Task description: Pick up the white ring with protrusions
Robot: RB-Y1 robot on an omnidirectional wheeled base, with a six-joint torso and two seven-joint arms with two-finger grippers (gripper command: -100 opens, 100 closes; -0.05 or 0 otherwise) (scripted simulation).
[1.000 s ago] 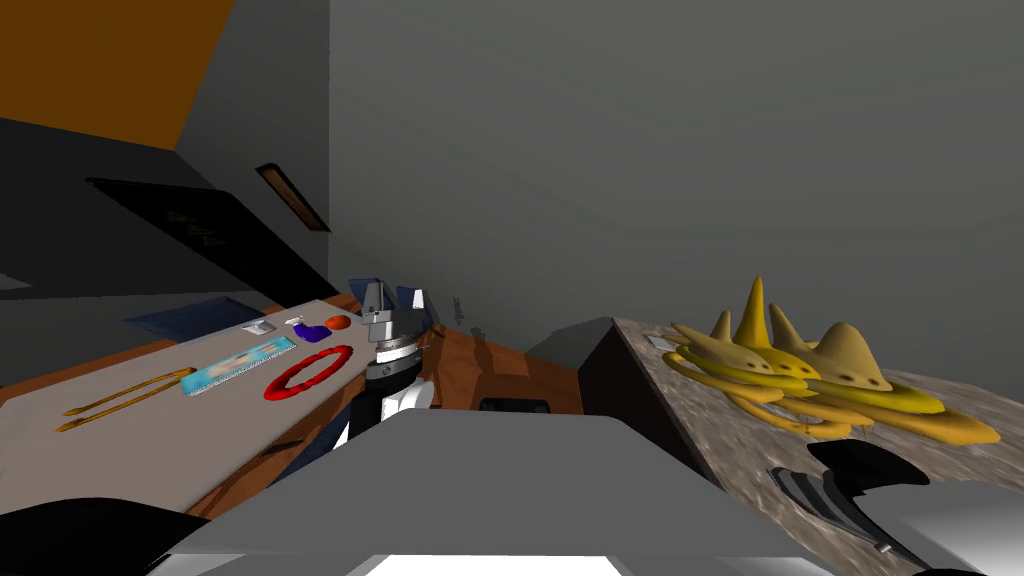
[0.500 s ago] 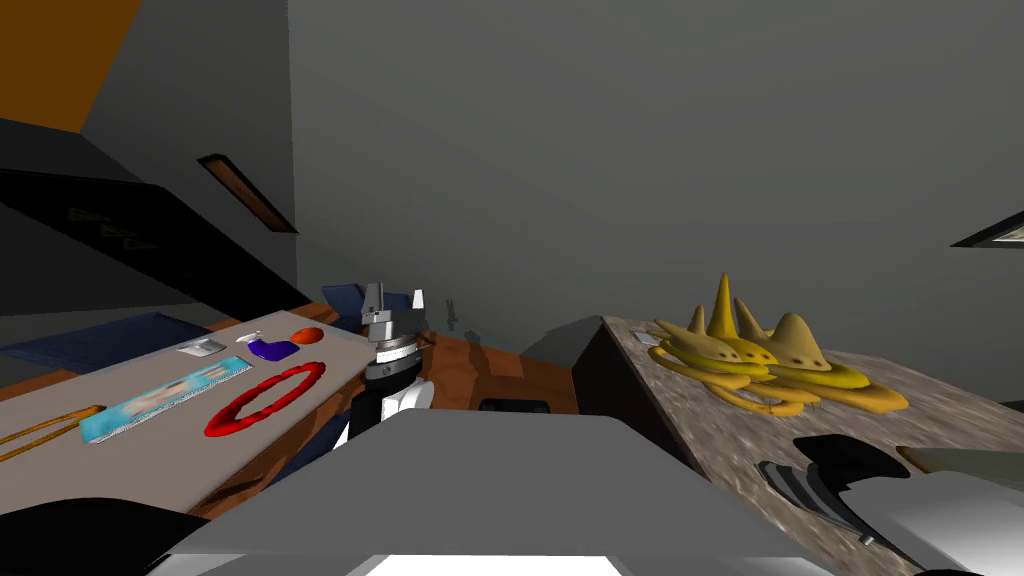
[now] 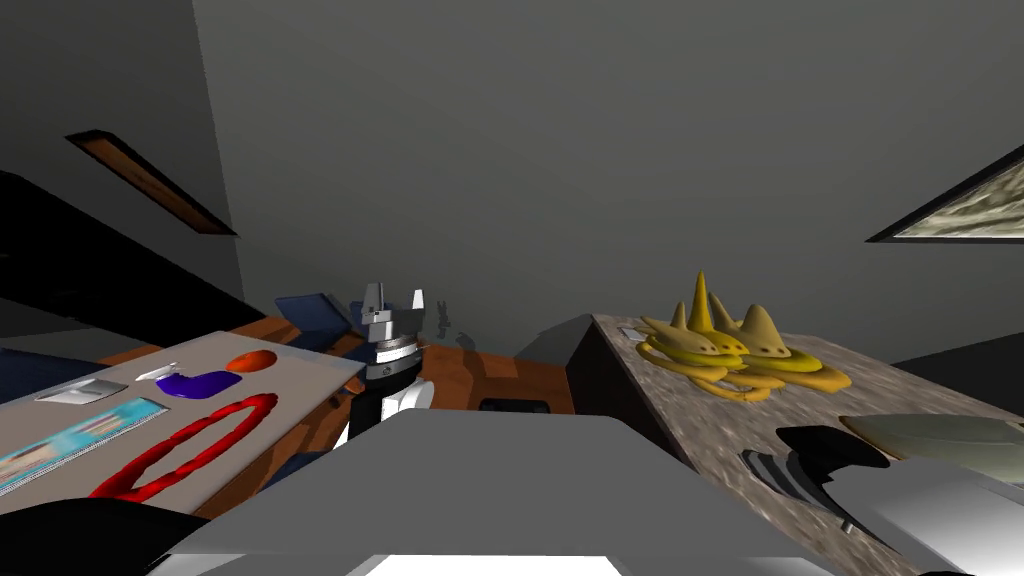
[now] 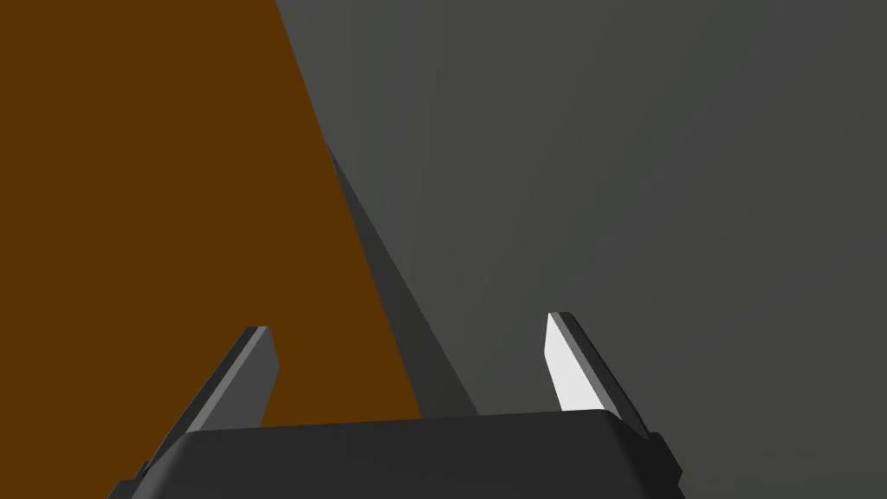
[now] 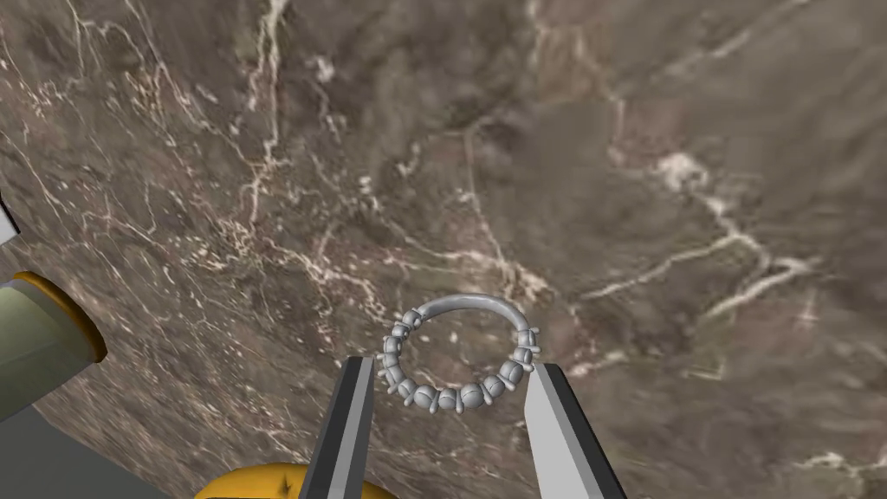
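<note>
The pale grey ring, beaded with small knobs along one half, sits between the tips of my right gripper. Both blades press its sides, so the gripper is shut on it. Brown veined marble of the counter lies behind the ring; I cannot tell whether the ring touches it. My left gripper stands upright before the grey wall between the two tables, and its fingers are open with nothing between them.
A heap of yellow pointed hats lies on the marble counter, and a pale dish sits nearer me. A yellow object lies below the right gripper. The left table holds a red ring and small items.
My head view has swung right: the left table's things slid left and down, the hats shifted left, and the pale dish and a framed picture came into view at the right.
</note>
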